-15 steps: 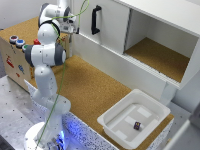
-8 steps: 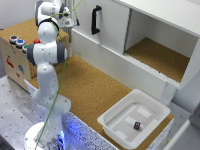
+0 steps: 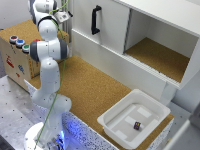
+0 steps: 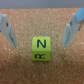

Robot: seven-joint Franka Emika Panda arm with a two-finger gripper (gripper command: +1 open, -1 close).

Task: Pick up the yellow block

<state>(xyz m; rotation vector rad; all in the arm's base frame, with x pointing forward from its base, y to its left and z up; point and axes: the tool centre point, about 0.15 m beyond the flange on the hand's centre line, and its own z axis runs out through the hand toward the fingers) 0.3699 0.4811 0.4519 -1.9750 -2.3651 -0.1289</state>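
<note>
Yellow block, lettered N, lies on the cork mat between the fingers of the claw, touching neither. The claw is spread wide and grips nothing.

Yellow block with black letters, brown speckled cork surface, white tray

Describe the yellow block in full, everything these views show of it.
The yellow block is a small cube, bright yellow-green, with dark letters: an N on its upward face, another partly seen letter on the side facing the wrist camera. It looks hard and smooth. It sits flat on the brown cork-like surface, untouched, between the open hand's two light fingers, which stand clear of it. The exterior view does not show it.
</note>
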